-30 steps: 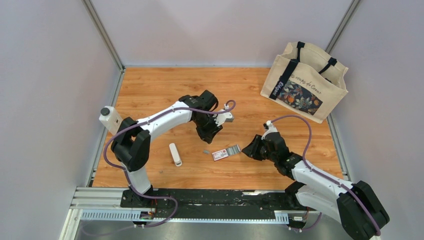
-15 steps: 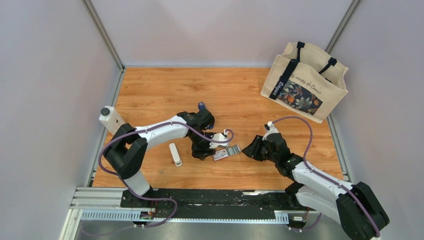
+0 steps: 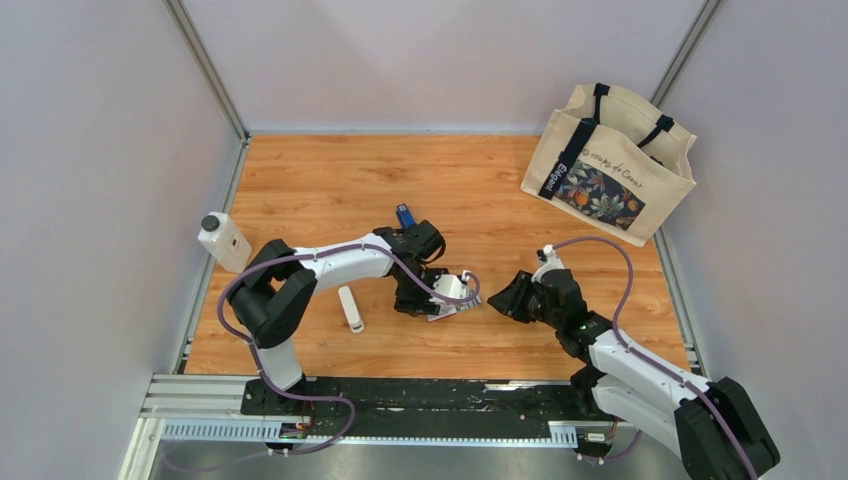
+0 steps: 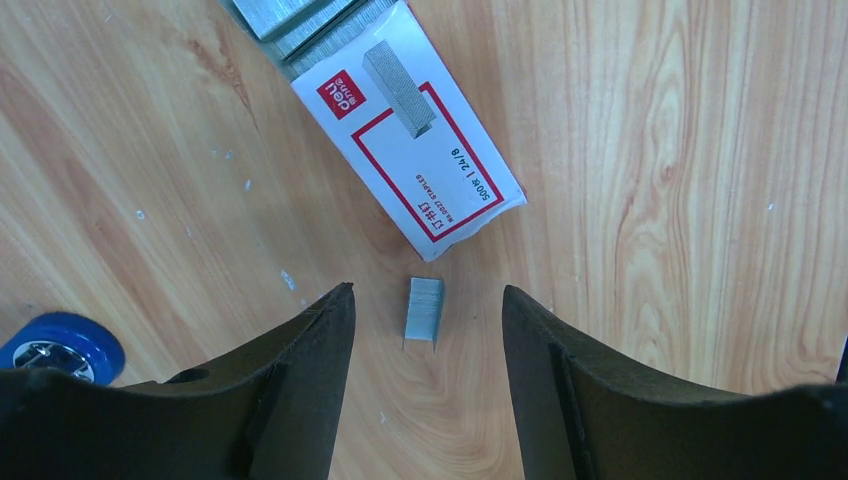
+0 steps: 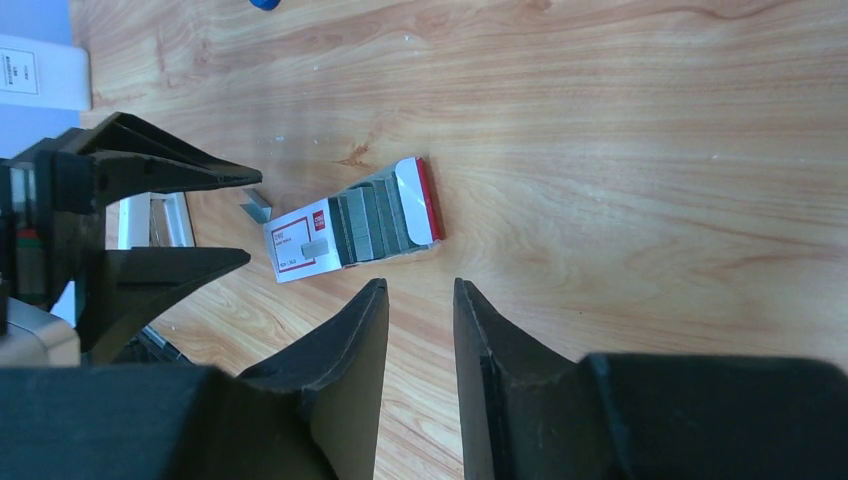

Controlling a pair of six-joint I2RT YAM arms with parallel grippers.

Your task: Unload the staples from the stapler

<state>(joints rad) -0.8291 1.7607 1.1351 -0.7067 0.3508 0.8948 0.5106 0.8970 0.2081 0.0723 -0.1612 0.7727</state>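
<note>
The small blue stapler (image 3: 404,215) lies on the wooden table behind my left arm; its blue end shows at the lower left of the left wrist view (image 4: 55,345). My left gripper (image 3: 419,301) (image 4: 425,292) is open and empty. It hangs over a short loose strip of staples (image 4: 424,312), which lies between its fingertips. The red-and-white staple box (image 3: 447,306) (image 4: 410,125), with staple strips sliding out, lies just beyond. My right gripper (image 3: 503,298) (image 5: 420,285) is slightly open and empty, just right of the box (image 5: 350,228).
A white rounded stick (image 3: 350,308) lies left of my left gripper. A white box with a black knob (image 3: 222,238) stands at the table's left edge. A cream tote bag (image 3: 610,165) stands at the back right.
My left gripper has come down and toward the near edge, from above the table's middle to over the loose staple strip. The blue stapler now shows behind it. The right gripper shifted slightly.
</note>
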